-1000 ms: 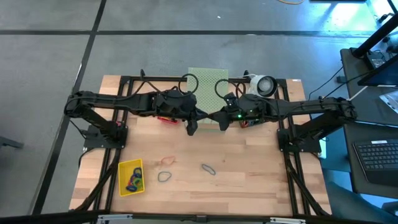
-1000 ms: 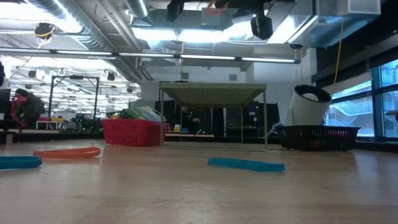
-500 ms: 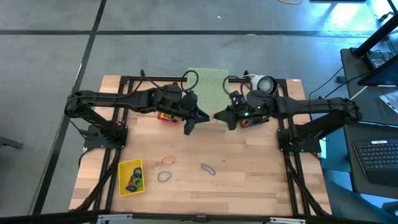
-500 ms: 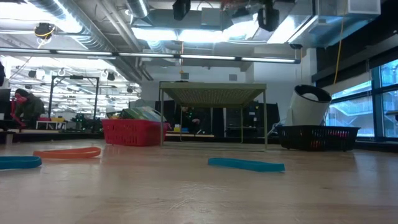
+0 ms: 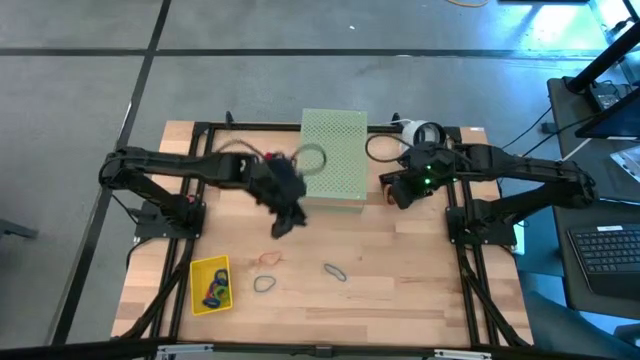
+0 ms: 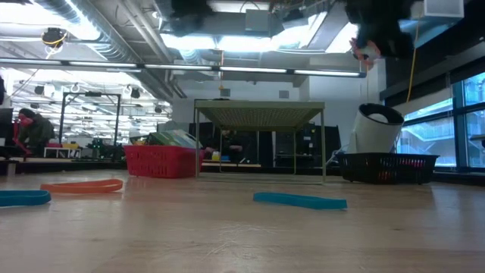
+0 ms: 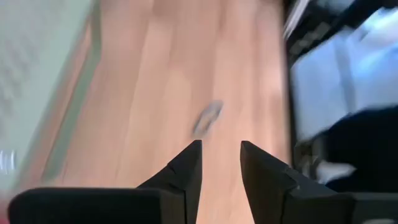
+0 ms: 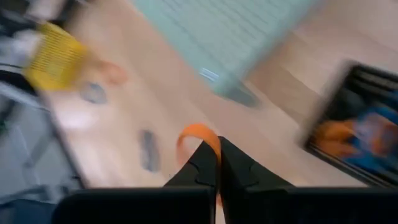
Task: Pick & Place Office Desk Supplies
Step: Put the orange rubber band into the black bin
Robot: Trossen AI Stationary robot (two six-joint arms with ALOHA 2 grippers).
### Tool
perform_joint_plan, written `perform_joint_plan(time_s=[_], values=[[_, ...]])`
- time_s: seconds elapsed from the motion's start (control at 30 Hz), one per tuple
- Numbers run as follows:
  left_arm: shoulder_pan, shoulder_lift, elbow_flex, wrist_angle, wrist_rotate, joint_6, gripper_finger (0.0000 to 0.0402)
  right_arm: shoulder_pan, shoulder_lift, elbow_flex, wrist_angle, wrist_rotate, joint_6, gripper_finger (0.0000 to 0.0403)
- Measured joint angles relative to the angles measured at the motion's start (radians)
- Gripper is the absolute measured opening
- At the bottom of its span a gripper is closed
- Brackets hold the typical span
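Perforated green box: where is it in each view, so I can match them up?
High view: perforated green box at the table's far middle.
Low view: centre background, raised on thin legs.
Left wrist view: blurred pale strip at one edge.
Right wrist view: pale green slab ahead.
Shared landmark: grey-blue rubber band on the wood before it.

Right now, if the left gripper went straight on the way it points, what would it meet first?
Probably the small grey rubber-band loop on the wooden table, just ahead of the left gripper; depth is unclear.
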Motion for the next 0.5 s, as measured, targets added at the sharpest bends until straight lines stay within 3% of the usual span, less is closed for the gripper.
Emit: perform_joint_plan(time_s=[0.2, 0.5], values=[[-0.108, 0.026, 0.000, -0.187, -0.172, -0.022, 0.0100, -0.074, 0.009, 0.000, -0.155, 0.036, -0.079, 0.0000], [-0.200, 0.104, 0.000, -0.238, -0.248, -0.079, 0.0115, -0.227, 0.031, -0.066, -0.159, 0.014, -0.181, 0.0000]])
